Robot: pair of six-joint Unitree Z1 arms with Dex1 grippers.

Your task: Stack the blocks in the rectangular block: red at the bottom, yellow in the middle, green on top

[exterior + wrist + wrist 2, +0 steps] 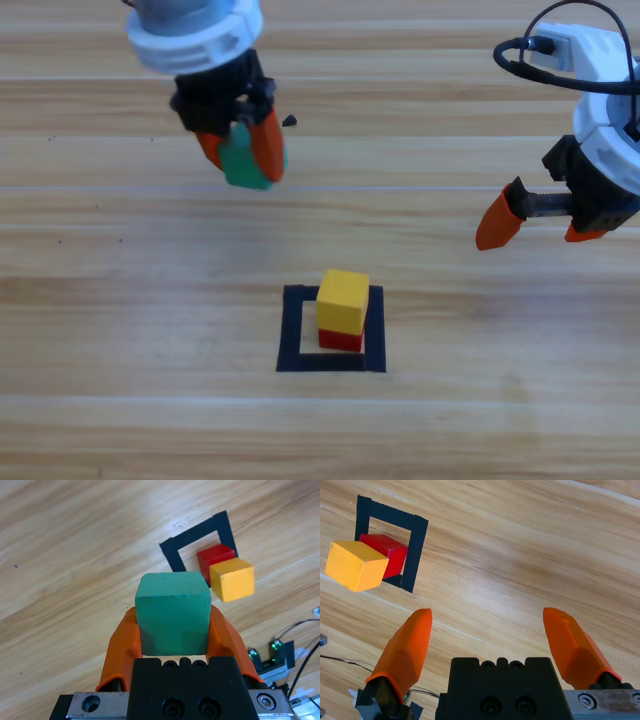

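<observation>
The yellow cube (343, 298) sits on the red cube (341, 339) inside the black tape rectangle (296, 330) in the middle of the table. The same stack shows in the left wrist view as yellow cube (231, 579) over red cube (215, 557) within the rectangle (192, 535), and in the right wrist view as yellow cube (356, 565), red cube (387, 550), rectangle (415, 550). My left gripper (243, 152) is shut on the teal-green cube (242, 163), held above the table up and left of the stack; the cube (172, 611) fills its jaws. My right gripper (540, 222) hangs open at the right.
Black cables (560, 60) loop by the right arm at the top right. A small dark speck (289, 121) lies on the wood beside the left gripper. Bare wooden table (120, 340) surrounds the rectangle.
</observation>
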